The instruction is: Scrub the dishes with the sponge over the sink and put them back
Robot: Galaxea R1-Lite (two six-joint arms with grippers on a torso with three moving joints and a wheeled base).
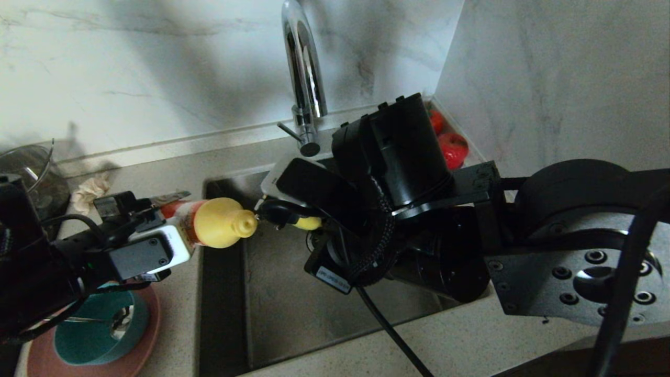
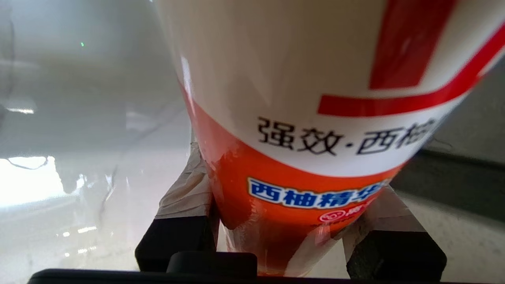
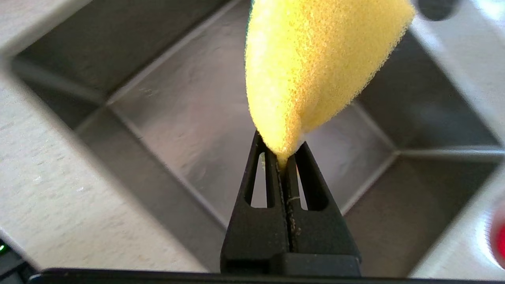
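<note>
Over the steel sink (image 1: 288,314) my right gripper (image 1: 280,213) is shut on the yellow sponge (image 1: 308,223), pinching one end (image 3: 282,157) while the foam of the sponge (image 3: 315,63) bulges past the tips above the basin (image 3: 177,118). My left gripper (image 1: 175,225) is shut on an orange-and-white dish soap bottle (image 1: 222,222), tipped level, with its yellow nozzle pointing at the sponge but still well short of it. That bottle (image 2: 296,118) fills the left wrist view between the taped fingers (image 2: 185,189). The teal bowl (image 1: 78,345) sits on the pink plate (image 1: 141,356) at the near left, partly behind my left arm.
The chrome tap (image 1: 303,68) rises behind the sink. Red fruit (image 1: 451,147) sits in the back right corner. A glass pot (image 1: 31,173) and a beige rag (image 1: 91,189) are on the counter at the left. A black cable (image 1: 390,330) crosses the sink's front edge.
</note>
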